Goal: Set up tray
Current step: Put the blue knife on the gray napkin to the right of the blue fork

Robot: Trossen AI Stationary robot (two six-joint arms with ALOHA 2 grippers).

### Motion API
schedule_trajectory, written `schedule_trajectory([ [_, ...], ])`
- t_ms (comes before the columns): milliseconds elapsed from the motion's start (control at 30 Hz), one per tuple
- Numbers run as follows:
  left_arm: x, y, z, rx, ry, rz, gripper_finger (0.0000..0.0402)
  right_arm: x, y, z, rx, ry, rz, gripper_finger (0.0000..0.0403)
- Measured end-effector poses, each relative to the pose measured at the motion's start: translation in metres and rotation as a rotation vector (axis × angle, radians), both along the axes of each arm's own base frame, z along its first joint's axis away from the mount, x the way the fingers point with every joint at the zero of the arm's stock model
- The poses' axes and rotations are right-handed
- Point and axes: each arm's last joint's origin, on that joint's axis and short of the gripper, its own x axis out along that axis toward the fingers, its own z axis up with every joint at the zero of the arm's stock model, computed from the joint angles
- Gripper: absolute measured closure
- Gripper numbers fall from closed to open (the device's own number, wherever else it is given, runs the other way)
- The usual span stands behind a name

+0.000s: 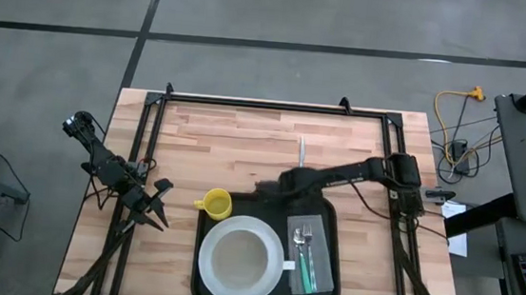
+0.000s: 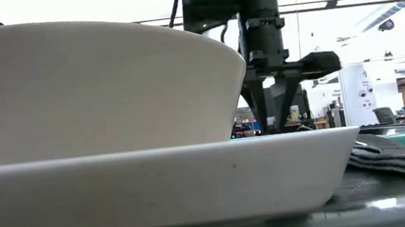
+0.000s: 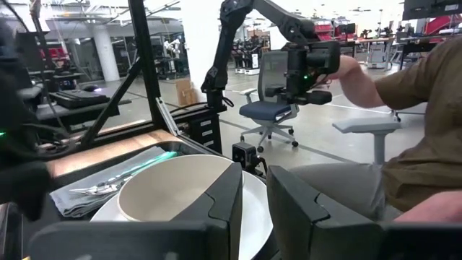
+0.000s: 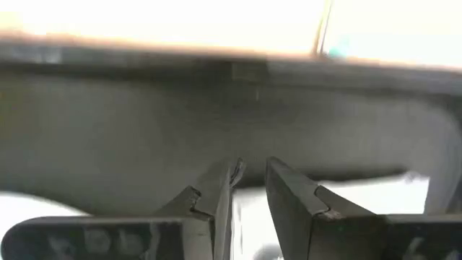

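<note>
From above, the black tray (image 1: 266, 262) lies at the near middle of the wooden surface (image 1: 244, 146). On it sit a white plate (image 1: 240, 257) carrying a bowl, and to the right a grey napkin (image 1: 314, 257) with a fork and green-handled cutlery (image 1: 305, 261). A yellow cup (image 1: 213, 202) stands on the tray's far left corner. A knife (image 1: 302, 152) lies apart on the wood, farther back. The right end effector (image 1: 269, 188) reaches in from the right to the tray's far rim. The left end effector (image 1: 154, 210) waits at the left of the surface, near the edge.

The low view is filled by the bowl (image 2: 92, 88) and plate — the right arm stands behind them, coming down from above, and the napkin's folds show at the right.

The left wrist view shows its fingers (image 3: 224, 209) close together with a narrow gap, holding nothing; beyond are bowl, plate and a seated person.

The right wrist view shows the fingers (image 4: 220, 191) narrowed at the tray's dark rim (image 4: 216, 79) — whether they grip it I cannot tell.
</note>
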Motion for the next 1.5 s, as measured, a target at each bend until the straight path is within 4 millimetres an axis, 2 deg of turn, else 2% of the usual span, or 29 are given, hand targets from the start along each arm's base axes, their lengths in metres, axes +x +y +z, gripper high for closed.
schedule_trajectory([
  [300, 0.0, 0.0, 0.0, 0.0, 0.0, 0.0, 0.0354, 0.001, -0.046, 0.003, -0.009, -0.002, 0.03, 0.0312],
  [567, 0.0, 0.0, 0.0, 0.0, 0.0, 0.0, 0.0354, -0.006, -0.075, 0.003, -0.016, 0.007, 0.056, 0.0321],
  [933, 0.0, 0.0, 0.0, 0.0, 0.0, 0.0, 0.0354, -0.028, -0.092, -0.004, -0.019, 0.021, 0.052, 0.0328],
  [1233, 0.0, 0.0, 0.0, 0.0, 0.0, 0.0, 0.0354, -0.035, -0.105, -0.012, -0.029, -0.025, 0.062, 0.0319],
  [1500, 0.0, 0.0, 0.0, 0.0, 0.0, 0.0, 0.0354, -0.035, -0.106, -0.013, -0.028, -0.03, 0.063, 0.032],
])
